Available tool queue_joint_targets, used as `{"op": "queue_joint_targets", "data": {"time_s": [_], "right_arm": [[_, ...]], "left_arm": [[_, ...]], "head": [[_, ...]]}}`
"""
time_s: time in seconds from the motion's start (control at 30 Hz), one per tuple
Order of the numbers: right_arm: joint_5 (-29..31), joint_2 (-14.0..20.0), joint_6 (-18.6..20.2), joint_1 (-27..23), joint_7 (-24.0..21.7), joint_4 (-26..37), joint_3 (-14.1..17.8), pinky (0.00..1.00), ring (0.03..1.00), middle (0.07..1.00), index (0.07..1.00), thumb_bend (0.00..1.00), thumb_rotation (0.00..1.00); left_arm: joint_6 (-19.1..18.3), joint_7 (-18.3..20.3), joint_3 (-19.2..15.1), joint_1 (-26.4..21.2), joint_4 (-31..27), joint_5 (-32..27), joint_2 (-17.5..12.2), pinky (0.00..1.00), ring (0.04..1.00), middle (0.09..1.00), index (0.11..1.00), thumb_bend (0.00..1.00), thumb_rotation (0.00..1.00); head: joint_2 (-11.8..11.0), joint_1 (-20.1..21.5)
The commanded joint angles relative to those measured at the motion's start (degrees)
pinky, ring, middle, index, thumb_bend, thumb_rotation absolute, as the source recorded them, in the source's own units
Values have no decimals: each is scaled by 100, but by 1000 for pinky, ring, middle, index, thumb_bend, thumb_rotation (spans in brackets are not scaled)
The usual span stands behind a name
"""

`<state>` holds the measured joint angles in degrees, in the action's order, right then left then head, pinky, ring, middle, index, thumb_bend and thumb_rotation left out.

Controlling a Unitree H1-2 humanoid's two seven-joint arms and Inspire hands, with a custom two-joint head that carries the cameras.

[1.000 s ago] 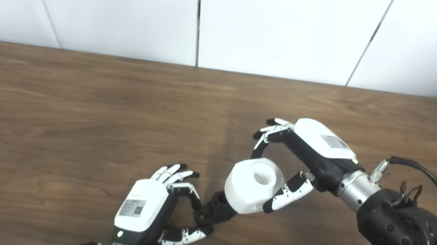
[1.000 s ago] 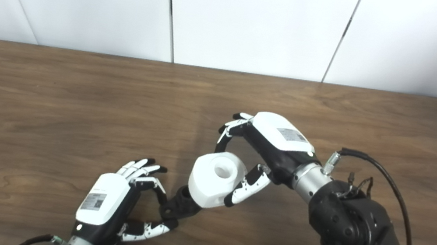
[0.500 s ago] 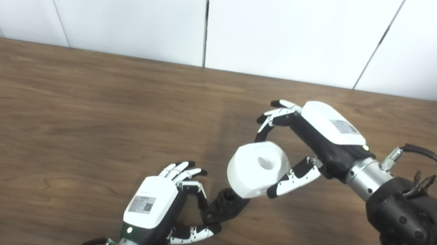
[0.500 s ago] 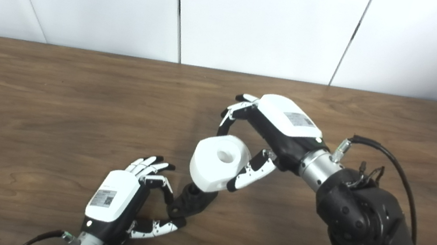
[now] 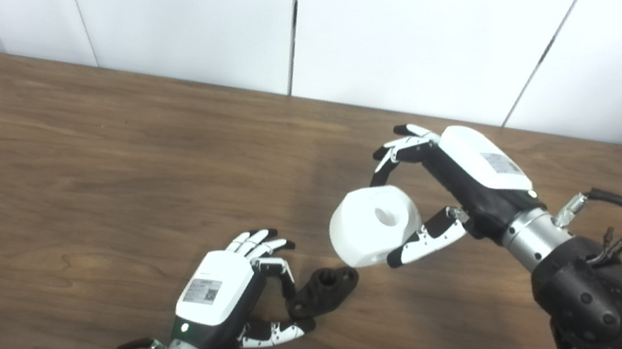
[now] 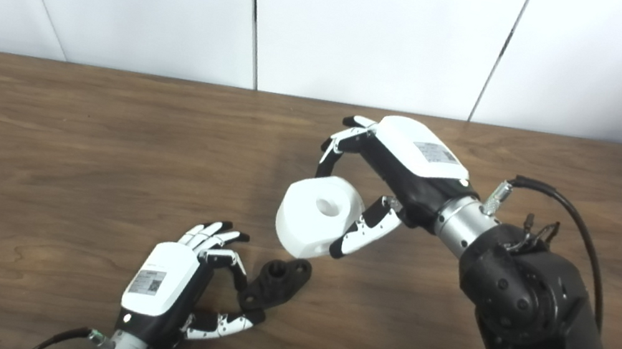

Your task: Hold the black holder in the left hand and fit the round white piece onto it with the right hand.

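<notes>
Two unreadable labels: left robot hand (image 5: 221, 298) pinches black holder (image 5: 325, 290), right robot hand (image 5: 461, 181) clasps round white piece (image 5: 373, 226).

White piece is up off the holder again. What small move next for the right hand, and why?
Probably ease the right hand down and left, since its round white piece hangs clear above the black holder gripped by the left hand.
</notes>
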<state>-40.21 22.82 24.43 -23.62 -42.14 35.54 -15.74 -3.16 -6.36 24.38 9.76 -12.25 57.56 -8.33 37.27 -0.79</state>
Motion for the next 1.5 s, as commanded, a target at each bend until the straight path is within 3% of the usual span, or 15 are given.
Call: {"op": "queue_joint_targets", "data": {"time_s": [0.0,0.47,0.67,1.47], "right_arm": [[6,-37,8,-256,17,191,36,796,933,788,482,524,134],[-108,-113,-192,-175,-14,-76,-337,747,917,780,483,524,135],[-130,-167,-181,-137,-8,-199,-460,779,930,798,484,523,134],[-202,-265,-304,-87,28,-431,-595,800,937,799,484,523,132]], "left_arm": [[-204,323,99,69,305,176,-36,919,914,832,490,515,44],[-262,307,156,28,294,212,-21,916,912,828,489,516,44],[-315,355,171,26,262,203,-5,921,917,832,490,515,44],[-323,323,194,18,231,159,-25,935,921,834,490,515,44]], "head": [[11,-2],[71,-29],[112,-36],[237,-30]]}}
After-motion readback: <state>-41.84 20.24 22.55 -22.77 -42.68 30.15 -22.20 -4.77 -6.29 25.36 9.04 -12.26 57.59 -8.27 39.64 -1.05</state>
